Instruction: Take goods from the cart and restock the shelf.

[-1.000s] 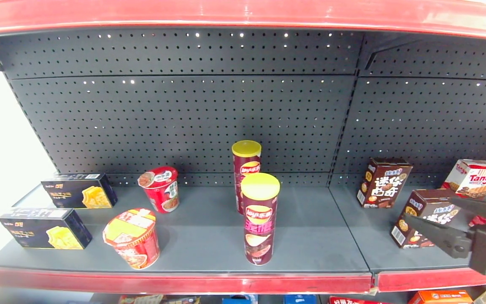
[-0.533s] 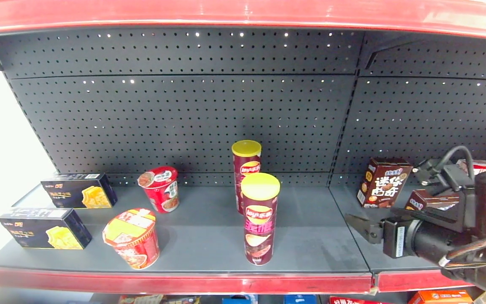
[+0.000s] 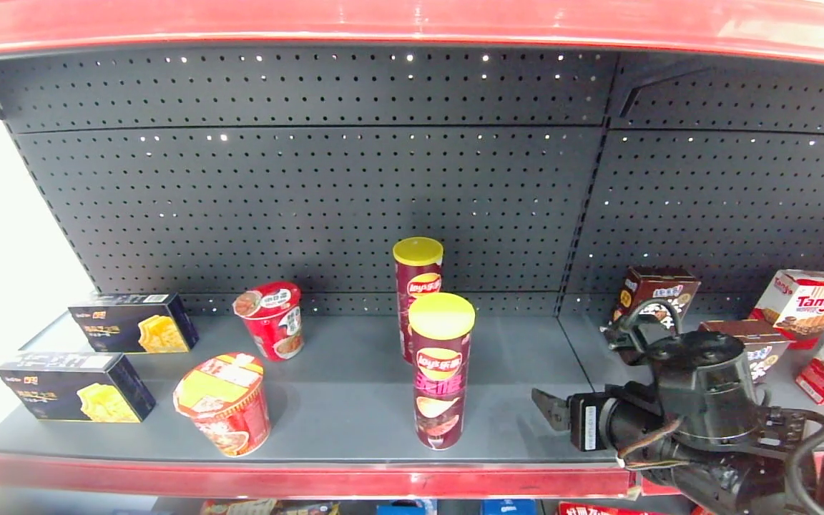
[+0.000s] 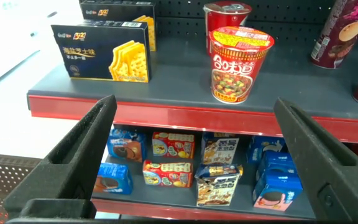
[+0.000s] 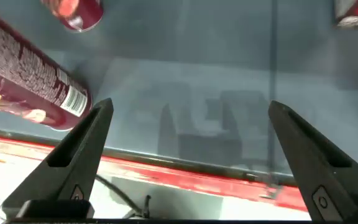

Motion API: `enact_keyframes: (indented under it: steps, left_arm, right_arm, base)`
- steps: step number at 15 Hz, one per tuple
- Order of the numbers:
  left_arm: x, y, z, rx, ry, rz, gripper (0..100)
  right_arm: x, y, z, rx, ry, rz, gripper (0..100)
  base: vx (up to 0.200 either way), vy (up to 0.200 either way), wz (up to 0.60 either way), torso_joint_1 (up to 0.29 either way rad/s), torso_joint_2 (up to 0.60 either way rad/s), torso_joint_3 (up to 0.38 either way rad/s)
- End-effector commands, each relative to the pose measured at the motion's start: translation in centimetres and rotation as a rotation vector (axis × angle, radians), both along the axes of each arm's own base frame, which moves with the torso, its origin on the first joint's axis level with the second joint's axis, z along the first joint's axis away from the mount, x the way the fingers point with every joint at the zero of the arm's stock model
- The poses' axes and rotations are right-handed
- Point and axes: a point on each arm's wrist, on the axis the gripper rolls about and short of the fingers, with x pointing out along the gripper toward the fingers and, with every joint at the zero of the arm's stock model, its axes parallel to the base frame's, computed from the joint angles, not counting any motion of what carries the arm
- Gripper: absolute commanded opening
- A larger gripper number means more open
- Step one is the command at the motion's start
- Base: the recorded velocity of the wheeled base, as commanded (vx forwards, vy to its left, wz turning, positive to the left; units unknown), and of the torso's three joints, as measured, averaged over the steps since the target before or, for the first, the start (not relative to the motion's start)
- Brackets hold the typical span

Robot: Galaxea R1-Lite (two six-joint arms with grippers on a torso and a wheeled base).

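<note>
The right tool has swung left off the brown boxes standing toward the shelf's right end, and now hangs wide open and empty near the front chip can, so I'd guess another fetch is due.

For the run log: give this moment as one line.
right gripper open, empty, over shelf | left gripper open, empty | front chip can upright
</note>
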Motion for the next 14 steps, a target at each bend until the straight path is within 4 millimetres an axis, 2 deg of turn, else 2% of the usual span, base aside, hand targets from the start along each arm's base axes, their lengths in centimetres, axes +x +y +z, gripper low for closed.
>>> enact_keyframes:
  steps: [1,8,14]
  left_arm:
    - [0.0,0.0,0.0,0.0,0.001,0.0,100]
    - [0.0,0.0,0.0,-0.002,0.001,0.0,100]
    - [0.0,0.0,0.0,0.0,0.0,0.0,100]
  right_arm:
    - [1.4,1.9,-1.9,-0.011,0.01,-0.006,100]
    - [2.6,6.1,-2.6,0.051,0.006,0.037,100]
    - [3.6,7.0,-3.1,0.05,0.0,0.024,100]
  base:
    - [0.0,0.0,0.0,0.0,0.0,0.0]
    - [0.0,0.0,0.0,0.0,0.0,0.0]
    - [0.0,0.0,0.0,0.0,0.0,0.0]
